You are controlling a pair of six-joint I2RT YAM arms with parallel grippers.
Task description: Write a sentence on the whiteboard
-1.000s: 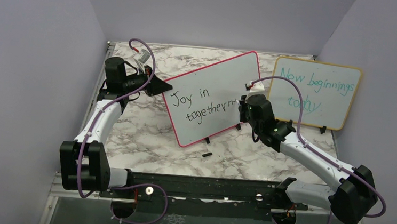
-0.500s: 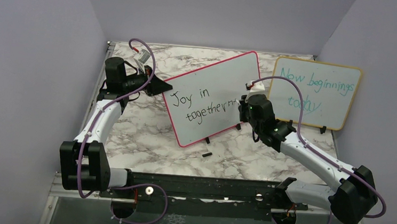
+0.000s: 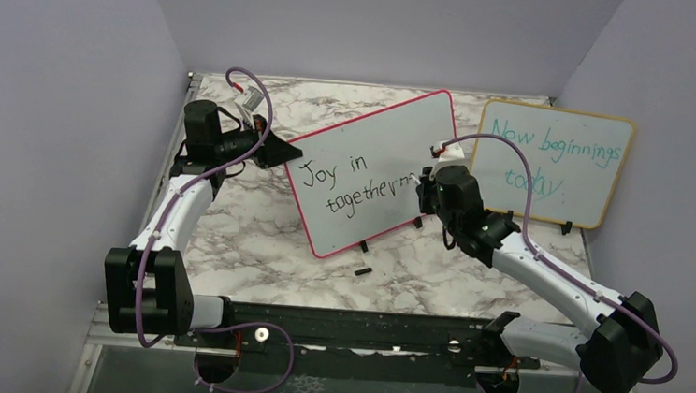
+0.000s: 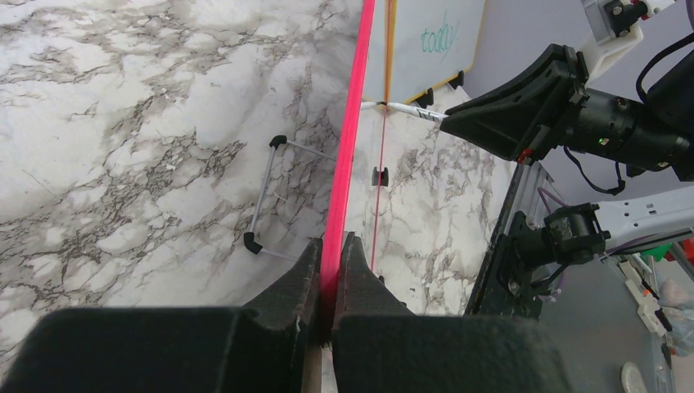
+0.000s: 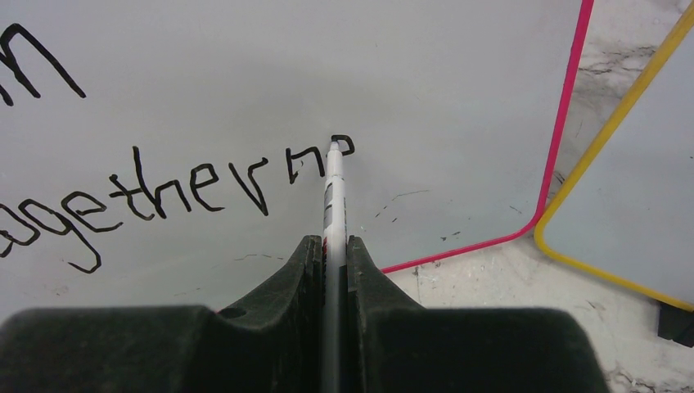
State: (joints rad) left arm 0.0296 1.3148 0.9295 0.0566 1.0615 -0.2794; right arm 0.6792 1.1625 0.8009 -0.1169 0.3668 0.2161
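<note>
The whiteboard (image 3: 376, 152) with a red-pink frame stands tilted on the marble table. The sentence (image 3: 345, 185) in black marker reads "Joy in" above "togethern" plus a partly drawn letter; in the right wrist view the second line (image 5: 188, 192) ends at the marker tip. My left gripper (image 3: 277, 151) is shut on the board's left edge, seen as a pink strip (image 4: 348, 155) between the jaws. My right gripper (image 3: 428, 186) is shut on a white marker (image 5: 333, 201), whose tip touches the board at the last letter.
A yellow-framed board (image 3: 553, 161) with teal writing "New beginnings today" stands at the right, close behind my right arm. A small black cap (image 3: 363, 272) lies on the table in front of the whiteboard. Purple walls close in both sides.
My right gripper has shifted very slightly with the marker at the end of the second line. The left arm and the board have not moved.
</note>
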